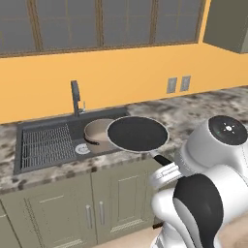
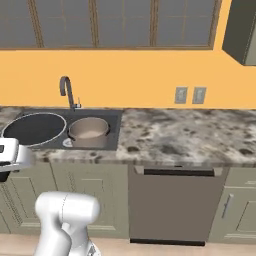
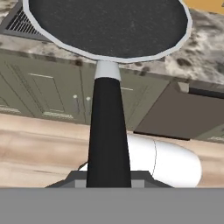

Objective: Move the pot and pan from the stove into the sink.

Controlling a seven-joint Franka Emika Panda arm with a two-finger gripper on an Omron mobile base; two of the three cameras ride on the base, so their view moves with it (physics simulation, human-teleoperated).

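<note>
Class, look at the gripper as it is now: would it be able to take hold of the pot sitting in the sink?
Probably not yet. The gripper is shut on the pan handle, and the pan hangs over the sink beside the pot, partly covering it. It must let go first.

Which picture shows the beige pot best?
The right base view: the pot sits unblocked in the sink, rim and side plain. In the left base view the held pan covers part of it.
</note>
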